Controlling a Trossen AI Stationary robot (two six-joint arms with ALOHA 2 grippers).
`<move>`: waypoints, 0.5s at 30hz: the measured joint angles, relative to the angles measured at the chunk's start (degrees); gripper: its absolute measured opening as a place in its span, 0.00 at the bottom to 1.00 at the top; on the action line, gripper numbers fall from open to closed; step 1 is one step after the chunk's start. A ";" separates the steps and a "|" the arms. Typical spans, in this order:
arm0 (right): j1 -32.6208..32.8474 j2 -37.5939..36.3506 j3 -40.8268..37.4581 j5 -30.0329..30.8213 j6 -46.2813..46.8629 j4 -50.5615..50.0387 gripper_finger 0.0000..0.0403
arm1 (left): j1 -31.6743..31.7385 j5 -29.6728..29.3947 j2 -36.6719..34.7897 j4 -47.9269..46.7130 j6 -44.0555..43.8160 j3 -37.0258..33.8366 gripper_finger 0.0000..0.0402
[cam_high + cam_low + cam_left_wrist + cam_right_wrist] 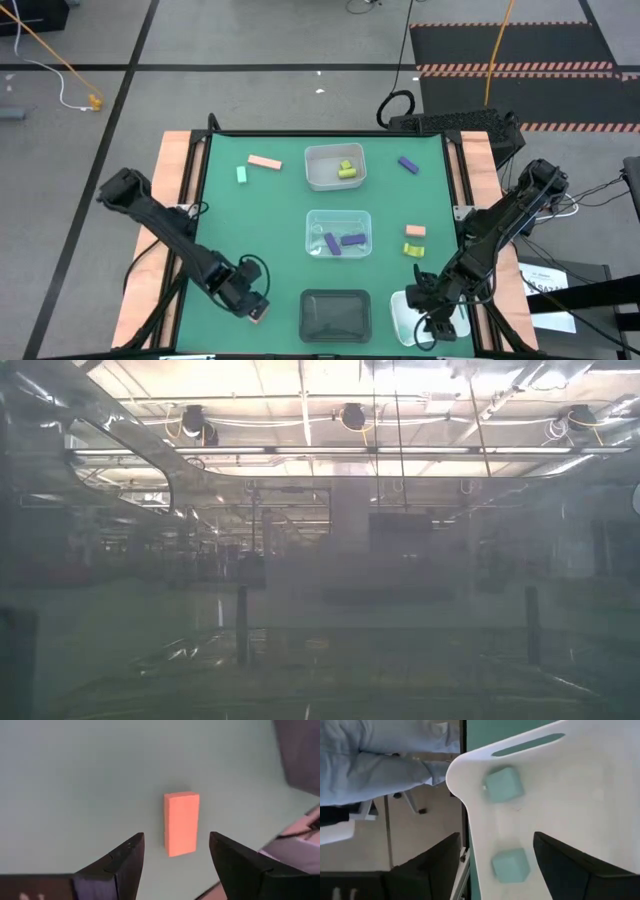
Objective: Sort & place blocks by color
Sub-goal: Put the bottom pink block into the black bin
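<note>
My left gripper [257, 312] [175, 840] hangs open at the table's near left, pointing down. A salmon block [181, 822] lies flat on the green table between and just beyond its fingers, untouched. My right gripper [428, 322] [497, 837] is open over the white tray [400, 305] at the near right. Two mint blocks [503, 784] [510, 865] rest on that tray's floor. On the table lie a mint block [241, 174], a salmon block [264, 162], a purple block [408, 164], another salmon block [415, 231] and a yellow-green block [413, 249].
A clear tray [312, 152] at the far middle holds yellow-green blocks. A second clear tray [312, 218] at the centre holds purple blocks. A black tray [336, 294] stands at the near middle. Someone in pale blue clothing [370, 760] is beside the table's near right corner.
</note>
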 joint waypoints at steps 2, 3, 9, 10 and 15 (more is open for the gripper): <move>0.02 -0.12 0.00 -0.07 -1.45 0.00 0.60 | 0.02 0.00 1.47 2.17 -1.43 0.00 0.56; 0.02 -0.12 0.00 -0.05 -2.18 0.00 0.60 | 0.04 -0.04 2.29 3.67 -1.60 0.00 0.56; 0.02 -0.12 -0.11 0.07 -3.59 0.10 0.60 | 0.02 0.01 7.50 10.94 -3.08 0.00 0.56; 0.02 -0.12 -0.37 0.06 -3.59 0.32 0.60 | 0.03 0.03 8.00 11.15 -3.12 0.10 0.56; 0.02 -0.12 -2.39 0.04 -2.46 1.80 0.60 | 0.04 0.01 9.74 11.62 -4.13 0.33 0.56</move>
